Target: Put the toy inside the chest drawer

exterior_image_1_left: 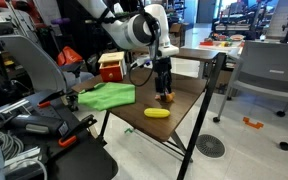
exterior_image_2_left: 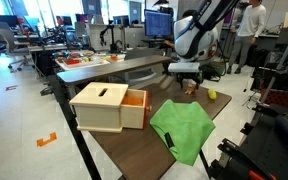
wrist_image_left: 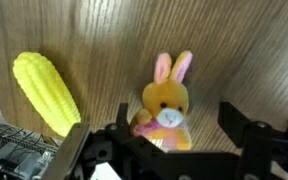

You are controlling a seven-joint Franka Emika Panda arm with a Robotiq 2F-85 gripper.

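Observation:
The toy (wrist_image_left: 164, 108) is a small orange-brown bunny with a pale muzzle and pink ears, lying on the wooden table. In the wrist view it lies between my open gripper's (wrist_image_left: 180, 128) fingers. In an exterior view my gripper (exterior_image_1_left: 165, 88) hangs over the toy (exterior_image_1_left: 167, 97) near the table's far edge. The chest drawer (exterior_image_2_left: 106, 106) is a pale-topped box with an orange drawer pulled out; it also shows as a red-orange box (exterior_image_1_left: 112, 67) at the table's back corner, well away from the gripper.
A yellow corn-like oblong (wrist_image_left: 44, 92) lies next to the toy, also seen in both exterior views (exterior_image_1_left: 157, 113) (exterior_image_2_left: 212, 95). A green cloth (exterior_image_1_left: 106, 96) (exterior_image_2_left: 183, 127) lies between chest and toy. Table edges are close by (exterior_image_1_left: 184, 125).

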